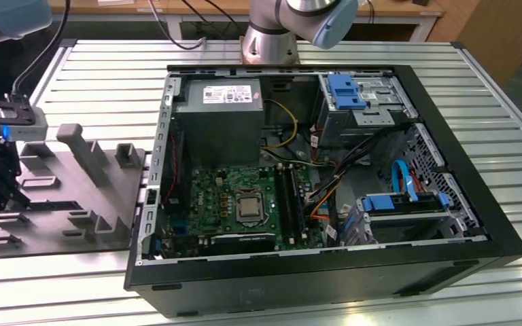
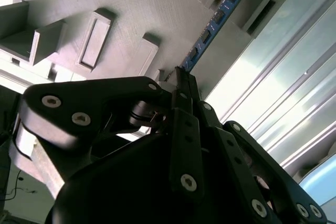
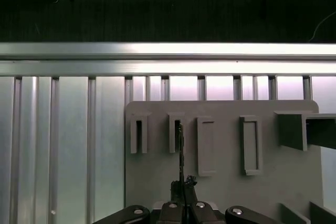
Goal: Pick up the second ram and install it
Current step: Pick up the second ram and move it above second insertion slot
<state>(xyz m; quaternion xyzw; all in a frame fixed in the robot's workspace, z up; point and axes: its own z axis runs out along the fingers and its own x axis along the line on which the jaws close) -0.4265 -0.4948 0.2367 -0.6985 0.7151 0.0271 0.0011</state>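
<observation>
Over the grey tray point(image 3: 157, 182), at the near end of the memory stick point(image 2: 212, 22), the gripper point(image 2: 182, 80) has its two thin fingers pinched close together. They look shut on the stick. The stick is blue-black, long and flat. It hangs with its thin edge down, so the fingers can squeeze its two flat sides. Its far end hangs clear of a little slotted post point(image 3: 172, 142) close to the tray's edge, and the gripper alone keeps it standing up straight. So I think the stick is already lifted out. Other posts and empty frames stand beside it along the same edge of the tray. Past that edge run the shiny bars of the metal table point(image 3: 73, 145). Farther off on the table, to the exterior view's right of the tray, the open computer case point(image 1: 334, 272) lies on its side, so its long black slots point(image 1: 288, 193) face up.
</observation>
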